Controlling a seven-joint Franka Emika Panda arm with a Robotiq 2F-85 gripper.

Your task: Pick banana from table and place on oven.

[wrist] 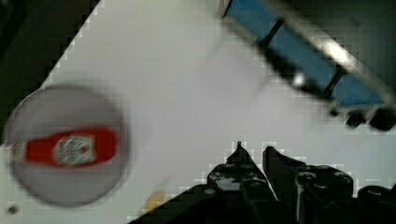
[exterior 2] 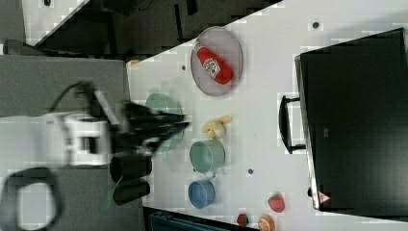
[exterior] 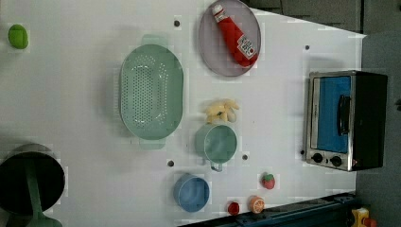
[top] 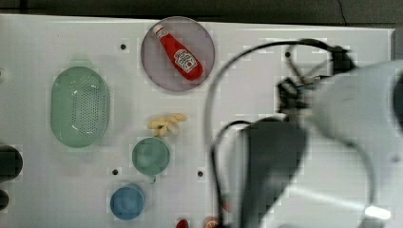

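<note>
**Item 1, banana** [exterior 2: 216, 126]. A pale-yellow toy bunch lying flat on the white desk [exterior 2: 269, 96], untouched. In the right view it sits a short way past the pincer's tips, on the right view's right of them, with bare desk showing between.

**Item 2, pincer** [wrist: 254, 155]. In the wrist view I read the two dark fingers as standing only a slit apart, with nothing between them. It holds nothing.

**Item 3, green cup** [exterior 2: 207, 155]. Just beside the banana, on the side toward the right view's bottom. From the pincer it lies ahead and off to that same side.

**Item 4, green colander** [exterior: 151, 92]. In the right view the pincer hangs in front of it and covers part of it.

**Item 5, ketchup bottle** [exterior 2: 214, 65] on a grey plate [exterior 2: 233, 48]. Well apart from the pincer, toward the right view's top.

**Item 6, blue cup** [exterior 2: 201, 193]. Beyond the green cup, farther from the pincer.

**Item 7, oven** [exterior 2: 356, 125]. Black top bare, door handle facing the banana. It stands on the same side of the banana as the pincer.

**Step in hand, as I judge it:** the reach toward the banana. The pick is not yet made.

**Next move calls for:** spreading the fingers wider than the bunch, centring over it and coming down. I would set the fingers across its narrow width and keep clear of the green cup's rim.
</note>
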